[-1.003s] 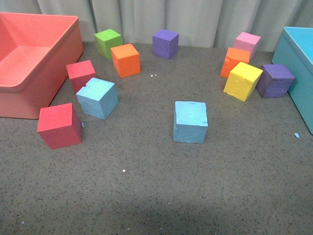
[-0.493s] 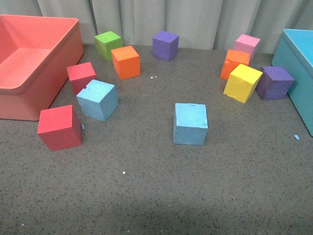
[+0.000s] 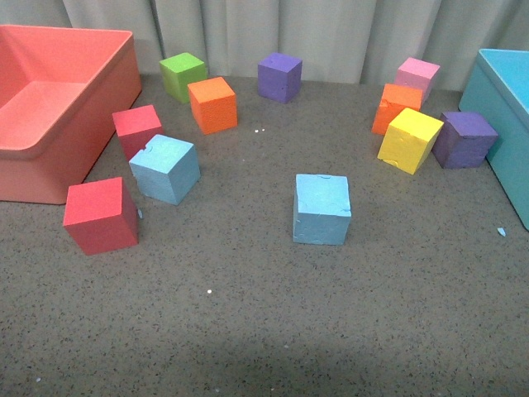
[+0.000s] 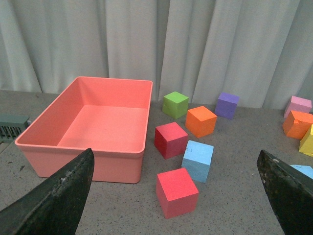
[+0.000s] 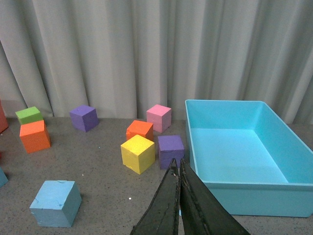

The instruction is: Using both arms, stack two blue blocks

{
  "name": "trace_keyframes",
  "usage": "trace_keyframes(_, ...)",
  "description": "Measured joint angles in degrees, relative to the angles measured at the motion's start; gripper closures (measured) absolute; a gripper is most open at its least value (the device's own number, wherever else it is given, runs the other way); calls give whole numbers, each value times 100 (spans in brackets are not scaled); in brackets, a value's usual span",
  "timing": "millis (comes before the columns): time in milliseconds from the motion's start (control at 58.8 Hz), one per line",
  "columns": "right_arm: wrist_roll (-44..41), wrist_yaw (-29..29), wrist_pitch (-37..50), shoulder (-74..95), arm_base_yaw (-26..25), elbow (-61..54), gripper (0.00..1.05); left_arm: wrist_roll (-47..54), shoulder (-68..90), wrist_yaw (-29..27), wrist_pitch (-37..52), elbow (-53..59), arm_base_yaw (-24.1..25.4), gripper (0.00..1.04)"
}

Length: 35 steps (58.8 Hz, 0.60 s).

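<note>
Blue block [image 3: 164, 168], second blue block [image 3: 321, 208], chipped foam cubes (matte) well apart, left claw [image 4: 175, 153] spread, right claw [image 5: 178, 164] together.

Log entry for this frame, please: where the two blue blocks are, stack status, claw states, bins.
blue block A: on the table, left of centre, near the coral bin
blue block B: mid-table, alone, apart from A
stack: not started; both blocks rest on the table
left claw: open, empty
right claw: shut, empty
bins: coral bin at left, teal bin at right
</note>
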State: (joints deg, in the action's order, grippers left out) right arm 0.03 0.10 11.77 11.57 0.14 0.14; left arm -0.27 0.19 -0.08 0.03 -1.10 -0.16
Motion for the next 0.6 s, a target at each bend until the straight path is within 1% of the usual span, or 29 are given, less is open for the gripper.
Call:
trace_keyframes(119, 0, 0, -216, -214, 0, 0, 104, 0, 0, 0, 0, 0, 0, 7)
trace_keyframes(170, -2, -4, -863, -688, 0, 4, 104, 0, -2, 0, 0, 0, 0, 7)
trace_keyframes(204, -2, -13, -1084, -881, 0, 4, 104, 0, 0, -2, 0, 0, 0, 7)
trace_keyframes(374, -2, -15, -1167, -1128, 0, 4, 104, 0, 0, -2, 0, 0, 0, 7)
trace_keyframes(425, -4, -15, -1169, -1128, 0, 4, 97, 0, 0, -2, 0, 0, 0, 7)
trace_keyframes(595, -4, -15, -1169, -1134, 0, 4, 66, 0, 0, -2, 0, 0, 0, 7)
